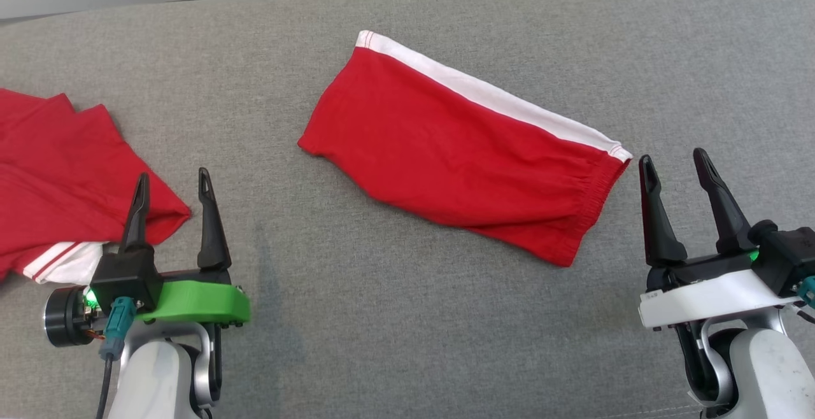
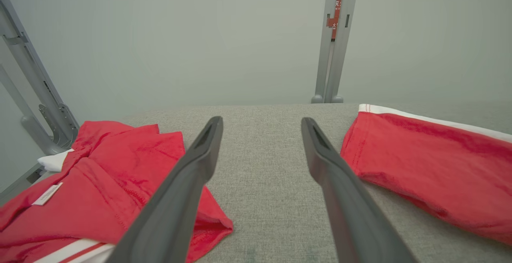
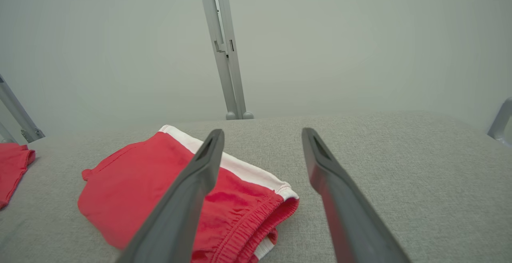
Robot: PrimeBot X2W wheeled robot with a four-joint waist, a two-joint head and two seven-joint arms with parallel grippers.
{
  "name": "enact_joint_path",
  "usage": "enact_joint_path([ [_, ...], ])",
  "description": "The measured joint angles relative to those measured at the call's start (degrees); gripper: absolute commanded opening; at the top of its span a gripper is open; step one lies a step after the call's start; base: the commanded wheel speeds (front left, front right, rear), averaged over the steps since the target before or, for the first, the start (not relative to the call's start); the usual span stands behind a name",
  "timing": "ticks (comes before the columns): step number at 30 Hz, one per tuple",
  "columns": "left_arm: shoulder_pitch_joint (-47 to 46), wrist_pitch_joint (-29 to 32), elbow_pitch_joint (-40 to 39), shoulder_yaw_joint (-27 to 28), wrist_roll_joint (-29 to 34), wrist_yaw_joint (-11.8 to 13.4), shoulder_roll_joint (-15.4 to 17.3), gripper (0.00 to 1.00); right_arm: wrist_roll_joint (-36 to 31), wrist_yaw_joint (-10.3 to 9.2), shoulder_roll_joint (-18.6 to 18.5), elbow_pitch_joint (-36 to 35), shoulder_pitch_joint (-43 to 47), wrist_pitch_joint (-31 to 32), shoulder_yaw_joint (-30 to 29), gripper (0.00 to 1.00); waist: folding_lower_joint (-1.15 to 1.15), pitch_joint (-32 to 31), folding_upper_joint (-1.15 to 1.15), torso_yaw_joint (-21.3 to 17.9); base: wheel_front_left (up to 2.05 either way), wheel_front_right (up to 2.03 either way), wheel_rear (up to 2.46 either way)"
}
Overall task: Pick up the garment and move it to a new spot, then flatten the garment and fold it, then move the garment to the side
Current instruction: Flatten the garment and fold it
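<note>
Red shorts with a white side stripe (image 1: 458,145) lie folded flat in the middle of the grey table (image 1: 407,317), elastic waistband toward the right. They also appear in the left wrist view (image 2: 432,167) and the right wrist view (image 3: 160,191). My left gripper (image 1: 172,180) stands open at the lower left, nothing between its fingers, well left of the shorts. Just off the waistband corner, my right gripper (image 1: 675,161) hangs open and empty at the lower right. Each wrist view shows its own fingers spread: left gripper (image 2: 262,121), right gripper (image 3: 263,133).
A second red garment with white trim (image 1: 57,177) lies rumpled at the table's left edge, right under my left gripper's left finger; it shows in the left wrist view (image 2: 100,191). Grey frame posts (image 2: 334,39) stand beyond the table's far edge.
</note>
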Motion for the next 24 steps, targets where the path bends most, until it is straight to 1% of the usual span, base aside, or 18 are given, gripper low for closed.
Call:
enact_joint_path([
  [5, 0.5, 0.0, -0.1, -0.4, -0.2, -0.4, 0.0, 1.00, 0.3, 0.00, 0.3, -0.7, 0.8, 0.4, -0.2, 1.00, 0.00, -0.4, 0.00, 0.1, 0.00, 0.00, 0.00],
  [7, 0.3, 0.0, 0.0, -0.9, -0.1, -1.0, 0.2, 1.00, 0.3, 0.00, 0.3, -0.9, 0.7, 0.5, -0.2, 1.00, 0.00, -0.2, 0.00, 0.1, 0.00, 0.00, 0.00],
  [9, -0.8, 0.3, 0.5, -2.0, 0.0, -2.0, 0.3, 1.00, 0.4, 0.00, 0.3, -1.1, 0.7, 0.5, -0.3, 1.00, 0.00, 0.2, 0.00, 0.1, 0.00, 0.00, 0.00],
  [11, -3.7, 1.3, 0.7, -3.5, 0.1, -3.6, 0.4, 1.00, 0.5, 0.00, 0.3, -1.3, 0.6, 0.5, -0.3, 1.00, 0.00, 0.7, 0.00, 0.1, 0.00, 0.00, 0.00],
  [15, -12.5, 6.2, 2.6, -7.2, 0.4, -7.2, 0.3, 1.00, 0.5, 0.00, 0.3, -1.6, -0.1, 0.6, 0.4, 1.00, 0.00, 2.1, 0.00, -0.2, 0.00, 0.00, 0.00],
  [18, -19.3, 11.5, 6.3, -9.9, 0.6, -9.6, -0.2, 1.00, 0.6, 0.00, 0.2, -1.7, -1.2, 0.6, 1.2, 1.00, 0.00, 3.3, 0.00, -0.7, 0.00, 0.00, 0.00],
  [21, -25.7, 17.3, 13.0, -12.1, -0.4, -11.5, -0.6, 1.00, 0.9, 0.00, 0.2, -1.3, -2.4, 0.5, 2.3, 1.00, 0.00, 4.6, 0.00, -1.8, 0.00, 0.00, 0.00],
  [24, -30.0, 21.6, 20.7, -13.6, -1.7, -12.4, -0.5, 1.00, 1.3, 0.00, 0.4, -0.5, -3.3, -0.1, 3.3, 1.00, 0.00, 5.6, 0.00, -3.3, 0.00, 0.00, 0.00],
])
